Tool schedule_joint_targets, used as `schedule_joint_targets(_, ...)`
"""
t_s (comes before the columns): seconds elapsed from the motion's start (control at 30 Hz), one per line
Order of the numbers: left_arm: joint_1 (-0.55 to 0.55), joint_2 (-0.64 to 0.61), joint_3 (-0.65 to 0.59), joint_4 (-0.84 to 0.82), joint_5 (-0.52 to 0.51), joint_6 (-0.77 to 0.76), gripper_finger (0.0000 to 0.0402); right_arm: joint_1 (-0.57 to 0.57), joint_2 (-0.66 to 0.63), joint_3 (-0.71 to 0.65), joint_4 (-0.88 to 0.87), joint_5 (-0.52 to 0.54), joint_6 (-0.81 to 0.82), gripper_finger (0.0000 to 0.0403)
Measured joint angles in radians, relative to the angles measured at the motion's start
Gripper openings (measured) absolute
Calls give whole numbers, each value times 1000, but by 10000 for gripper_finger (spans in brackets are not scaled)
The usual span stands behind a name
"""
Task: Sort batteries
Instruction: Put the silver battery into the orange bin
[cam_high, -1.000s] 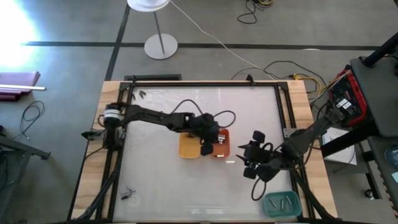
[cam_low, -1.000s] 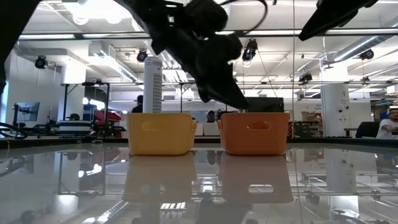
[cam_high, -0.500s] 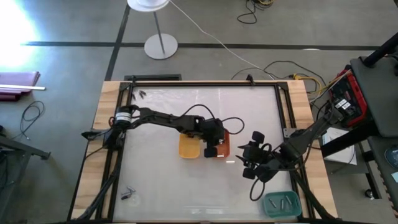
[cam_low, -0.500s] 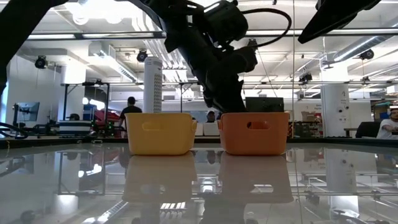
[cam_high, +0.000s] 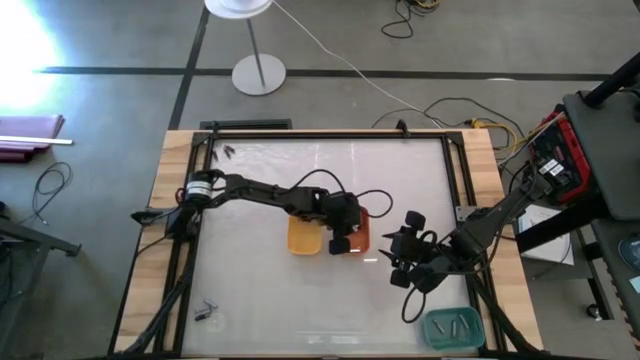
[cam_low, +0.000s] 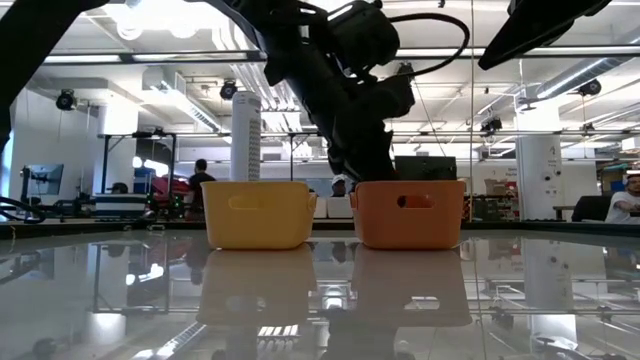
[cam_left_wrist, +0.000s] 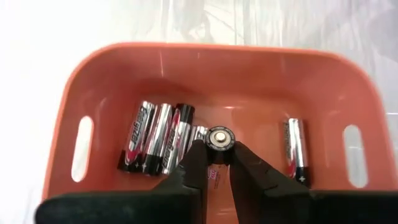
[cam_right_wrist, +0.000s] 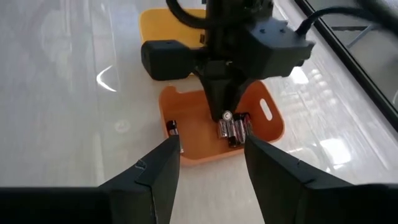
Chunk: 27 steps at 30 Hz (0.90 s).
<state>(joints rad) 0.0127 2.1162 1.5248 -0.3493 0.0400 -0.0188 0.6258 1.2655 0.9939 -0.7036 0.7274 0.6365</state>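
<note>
Left gripper (cam_left_wrist: 219, 163) hangs over the orange tray (cam_left_wrist: 112, 81) with its fingers pinched on a single battery (cam_left_wrist: 219, 139), held end-up so its round cap faces the wrist camera. A second ago this arm was higher and off toward the tray's rim; half a second ago it had swung in over the tray, and since then it has barely moved. To me that reads as the carry being finished and the release being the step in hand.

Just beyond the held cell, on the tray floor, lie a cluster of batteries (cam_left_wrist: 155, 137) packed side by side and one more battery (cam_left_wrist: 295, 149) apart from them near the far slot handle. The yellow tray (cam_high: 303, 238) sits beside the orange one in the high view.

Right gripper (cam_right_wrist: 208, 165) waits nearer the table's right edge, fingers spread wide and empty, looking toward the orange tray; it has not shifted across the second. A teal tray (cam_high: 454, 327) with a few cells stands at the near right corner, and loose cells (cam_high: 207, 312) lie at the near left corner.
</note>
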Motion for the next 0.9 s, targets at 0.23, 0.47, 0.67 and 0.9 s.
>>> schedule_joint_targets(0.23, -12, 57, 8, 36, -6, 10, 25, 0, 0, 0, 5, 6, 0, 173)
schedule_joint_targets(0.47, -13, 67, 3, 20, -4, 10, 24, 0, 0, 0, 5, 6, 5, 173)
schedule_joint_targets(0.67, -12, 68, 3, 23, -4, 7, 23, 0, 0, 0, 5, 6, 4, 173)
schedule_joint_targets(0.9, -13, 68, 3, 27, -35, -2, 32, 0, 0, 0, 5, 7, 19, 173)
